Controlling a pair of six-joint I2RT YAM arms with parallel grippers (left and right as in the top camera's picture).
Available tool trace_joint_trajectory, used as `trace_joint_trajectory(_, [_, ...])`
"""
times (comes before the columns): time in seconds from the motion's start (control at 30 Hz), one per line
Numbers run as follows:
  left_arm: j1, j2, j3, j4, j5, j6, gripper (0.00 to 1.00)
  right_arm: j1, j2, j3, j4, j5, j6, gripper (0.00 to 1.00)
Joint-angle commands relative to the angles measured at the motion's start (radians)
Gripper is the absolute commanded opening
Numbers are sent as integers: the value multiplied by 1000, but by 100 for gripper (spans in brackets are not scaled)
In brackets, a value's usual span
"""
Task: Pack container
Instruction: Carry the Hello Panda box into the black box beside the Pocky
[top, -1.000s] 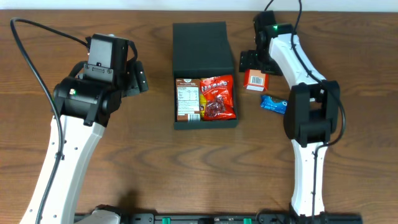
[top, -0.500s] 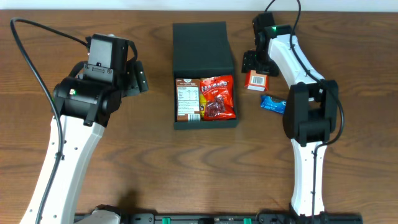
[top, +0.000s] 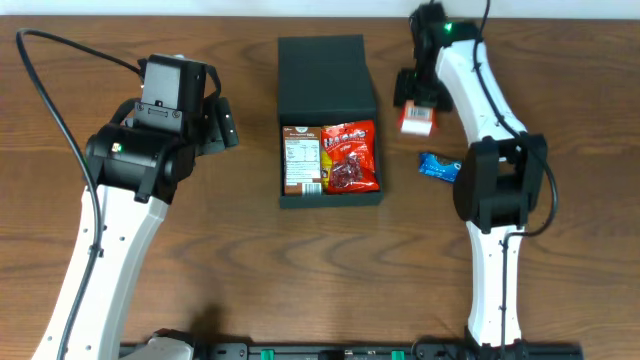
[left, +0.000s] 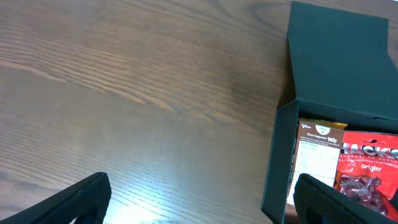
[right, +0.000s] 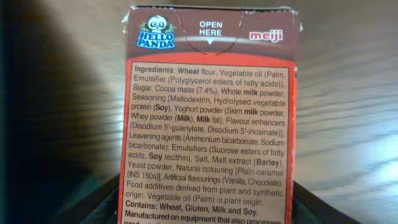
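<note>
Gripping the red snack box (top: 417, 118) tight in the right pincer (top: 416, 100), near the open dark box (top: 322, 75) mid-surface (top: 250, 260) so it can join three packets (top: 303, 158) inside, with the left pincer (left: 205, 202) spread wide, out of the way.

Both arms: white link shells, black joint housings. Left arm (top: 105, 240): black cable (top: 22, 38) loops alongside. Right arm (top: 495, 290): green light (top: 447, 28) lit. Left hand (left: 202, 183): matte black fingers (left: 78, 200).
</note>
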Motion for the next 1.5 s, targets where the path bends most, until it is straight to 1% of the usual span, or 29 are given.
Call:
trace_joint_trajectory(0.0, [3,3,22,1,-14,-4,95,6,-5,154,-79,-16,-20,64])
trace_joint_trajectory(0.07, [3,3,22,1,-14,-3,95,22,-5,234,-157,-53,-38,63])
trace_joint_trajectory(0.2, [3,3,22,3,-15,-3,95,68,-5,308,-258,-83,-67,65])
trace_joint_trajectory(0.3, [3,3,22,2,-15,-3,95,118,-5,327,-308,-83,-106,65])
trace_joint_trajectory(0.5, [3,3,22,2,-14,-3,95,176,-24,328,-386,-83,-114,59])
trace_joint_trajectory(0.67, [3,3,22,0,-14,1,95,176,-105,259,-386,-101,-117,60])
trace_joint_trajectory(0.73, [3,3,22,0,-15,4,95,178,-153,193,-386,-89,-117,60])
trace_joint_trajectory(0.83, [3,3,22,1,-15,40,95,189,-242,28,-383,-37,-117,58])
trace_joint_trajectory(0.93, [3,3,22,11,-18,54,95,190,-320,-114,-340,-22,-117,60])
trace_joint_trajectory(1.03, [3,3,22,37,-18,59,95,217,-372,-219,-223,-23,-105,63])
trace_joint_trajectory(1.17, [3,3,22,45,-18,65,95,281,-367,-285,-77,-23,-20,64])
trace_joint_trajectory(1.27, [3,3,22,38,-18,65,95,331,-367,-371,53,-21,37,65])
trace_joint_trajectory(1.47, [3,3,22,31,-18,65,95,344,-367,-516,142,14,164,65])
